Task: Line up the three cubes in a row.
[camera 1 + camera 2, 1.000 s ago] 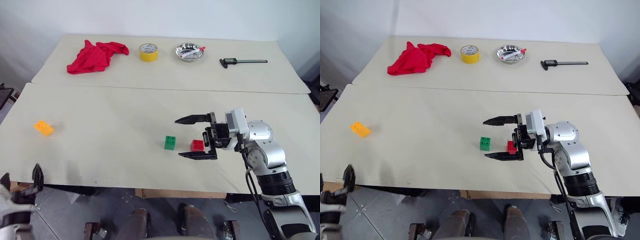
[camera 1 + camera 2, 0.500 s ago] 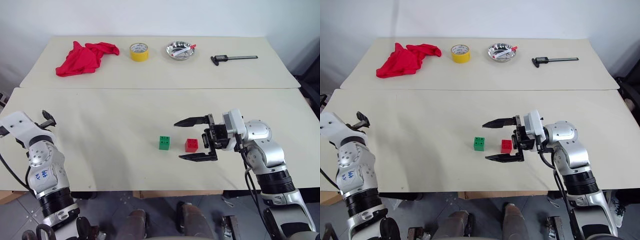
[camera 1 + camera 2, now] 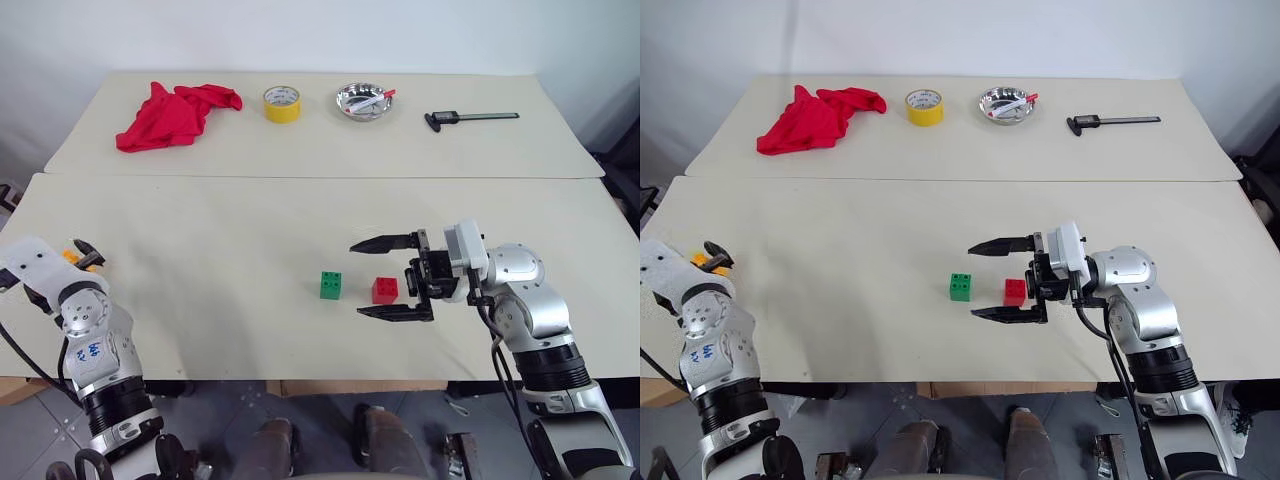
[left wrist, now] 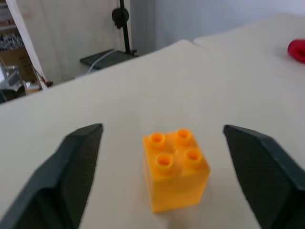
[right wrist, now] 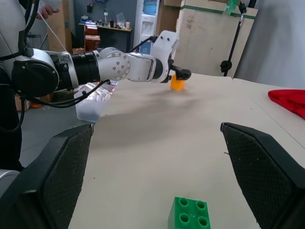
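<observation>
Note that in your head views the orange-yellow cube (image 3: 70, 255) is mostly hidden behind the left gripper (image 3: 84, 256) at the table's left edge; only a sliver of orange shows between the black fingers. Refer to the left wrist view for the full brick (image 4: 175, 170): it stands studs up on the table (image 3: 230, 270), between the two fingers with a clear gap on each side. The left jaws are open around it and touch nothing. Both fingers are cut off at the lower edge of that view.

The right gripper (image 3: 391, 278) points toward the robot's left with its jaws spread wide and nothing between the pads. In the left eye view, the red cube (image 3: 384, 290) sits just inside the mouth of the fingers, apart from both. In the right wrist view the red cube cannot be made out. That view does give you the green cube (image 5: 188, 218), cut off at the lower edge, and, further away, the left gripper (image 5: 177, 77) around the orange brick.

The green cube (image 3: 331, 285) lies just beside the red one, on its left. The orange-yellow cube lies well apart from both.

On the far table section you see a red cloth (image 3: 175, 113), a yellow tape roll (image 3: 282, 103), a metal bowl (image 3: 363, 101) and a caliper (image 3: 470, 118). The bowl's contents are too small to identify.
</observation>
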